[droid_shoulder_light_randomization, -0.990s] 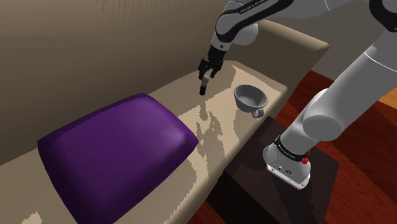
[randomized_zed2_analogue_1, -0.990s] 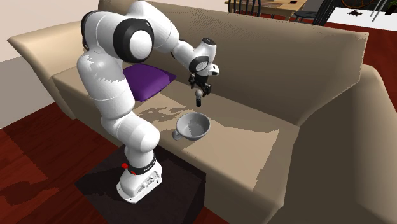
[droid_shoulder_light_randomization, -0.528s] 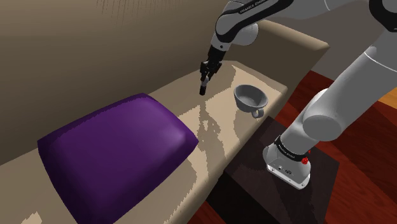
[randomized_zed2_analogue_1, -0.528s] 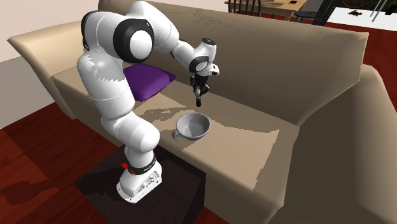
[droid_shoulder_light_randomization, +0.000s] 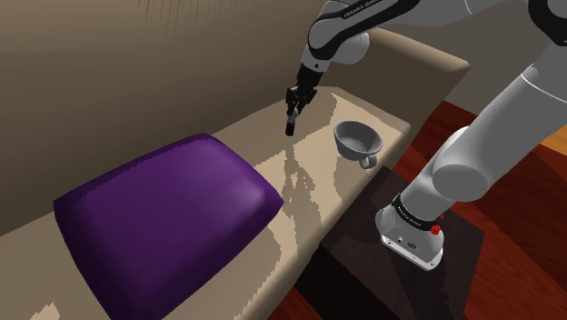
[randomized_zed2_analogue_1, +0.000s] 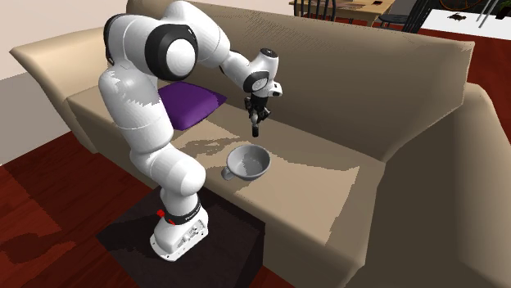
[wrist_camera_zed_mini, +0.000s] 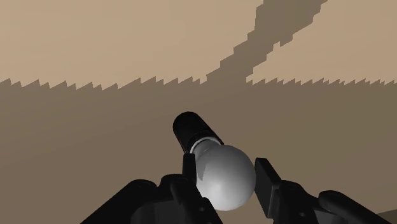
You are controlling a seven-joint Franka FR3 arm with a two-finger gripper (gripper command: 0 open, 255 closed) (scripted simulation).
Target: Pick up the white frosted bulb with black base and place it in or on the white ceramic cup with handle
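Observation:
My gripper (wrist_camera_zed_mini: 227,167) is shut on the bulb (wrist_camera_zed_mini: 222,184). Its two black fingers (wrist_camera_zed_mini: 267,184) clasp the white round globe, and the black base (wrist_camera_zed_mini: 194,130) points away from the hand toward the tan sofa seat. In the shoulder view the gripper (droid_shoulder_light_randomization: 292,115) hangs straight down near the seat's back edge, with the bulb's dark base (droid_shoulder_light_randomization: 289,130) just below it. The pale cup (droid_shoulder_light_randomization: 356,138) with its handle stands upright on the seat to the shoulder view's right of the gripper. In the second exterior view the cup (randomized_zed2_analogue_1: 248,162) sits in front of the gripper (randomized_zed2_analogue_1: 256,123).
A purple cushion (droid_shoulder_light_randomization: 168,214) lies on the seat at the shoulder view's left. The sofa backrest (randomized_zed2_analogue_1: 360,90) rises close behind the gripper. The arm's dark stand (droid_shoulder_light_randomization: 391,264) sits on the red wood floor against the sofa front.
The fingers have closed from open onto the bulb. The arm and the cup have stayed where they were.

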